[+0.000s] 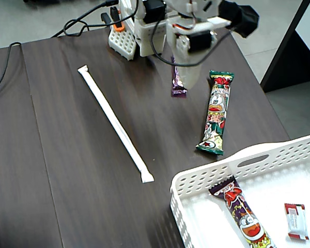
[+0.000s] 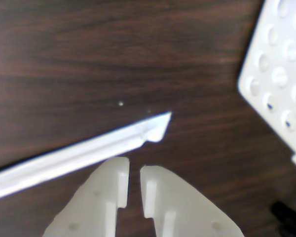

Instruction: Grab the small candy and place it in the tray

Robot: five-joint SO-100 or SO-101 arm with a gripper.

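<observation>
Small candy [image 1: 296, 221] lies flat on the floor of the tray [image 1: 196, 182], near the right edge of the fixed view, just right of a purple-ended cartoon snack bar [image 1: 243, 214]. By position, the placing looks done.

Handling, as a judgement: light, thin, crinkly film wrapper — likely slippery, not fragile. Best taken across its short width at the middle, pinching down onto the flat faces. Long axis runs roughly up-down in the fixed view, slightly tilted, one red end toward the table side.

Claw [image 2: 134, 173] in the wrist view: fingertips nearly together, a thin gap between them, nothing held. It hangs over bare table [image 2: 89, 59], just beside the end of a long white paper-wrapped straw [image 2: 89, 150] — well apart from the candy.
</observation>
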